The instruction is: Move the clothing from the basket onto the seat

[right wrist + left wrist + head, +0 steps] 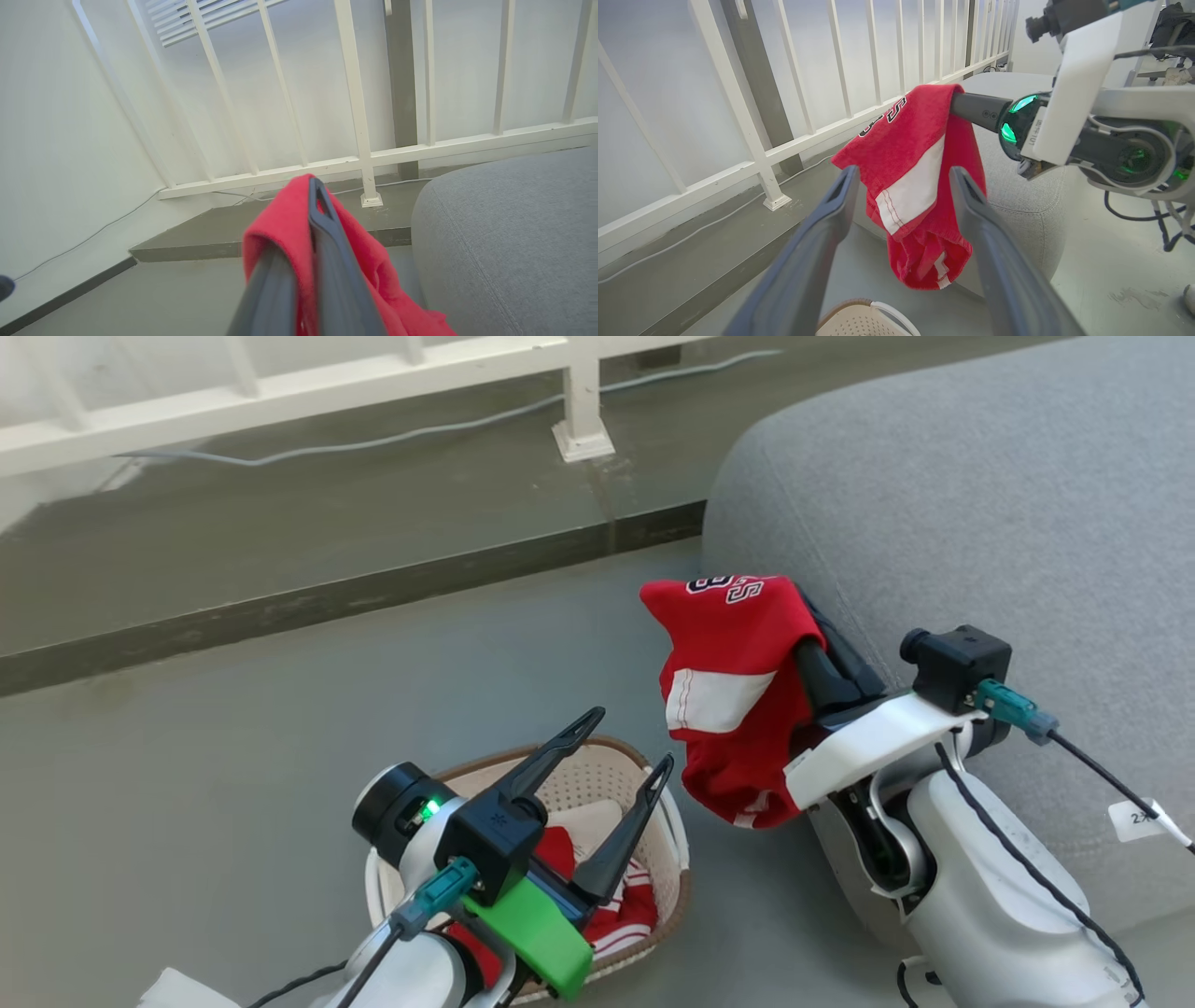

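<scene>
A red garment [728, 681] with a white panel and dark lettering hangs off the floor beside the grey seat [980, 504], with my right gripper [810, 649] shut on its upper edge. From the right wrist, the red garment [280, 224] drapes over the closed fingers [322, 219], just left of the seat [504, 233]. My left gripper [633, 737] stands open and empty above the cream basket [681, 887], which holds more red and white clothing [616, 905]. In the left wrist view the garment [910, 186] hangs beyond the open left gripper [903, 179].
A white railing [280, 392] runs along the back on a raised step with a dark kerb [373, 588]. A grey cable [420, 429] lies on that step. Grey floor [233, 737] stretches left of the basket. A tagged cable [1134, 819] trails from my right wrist.
</scene>
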